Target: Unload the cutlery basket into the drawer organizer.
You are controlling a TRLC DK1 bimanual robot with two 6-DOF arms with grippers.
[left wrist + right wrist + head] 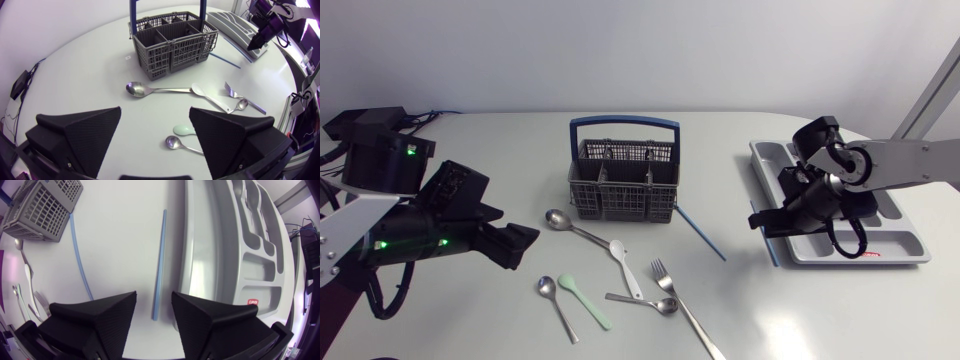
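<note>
The grey cutlery basket (620, 182) with a blue handle stands mid-table; I can see partly into its compartments. The grey drawer organizer (905, 247) lies at the right. My right gripper (766, 222) hovers at its left edge. In the right wrist view its fingers (100, 315) stand apart, and the near end of a blue straw (160, 260) lies on the table in the gap, touching neither. A second blue straw (701, 231) lies beside the basket. My left gripper (520, 246) is open at the left, with several spoons ahead of it.
Loose on the table in front of the basket lie a large spoon (570, 226), a white spoon (626, 267), a green spoon (586, 299), two small spoons (556, 306) and a fork (686, 312). A black box (375, 150) sits at the far left.
</note>
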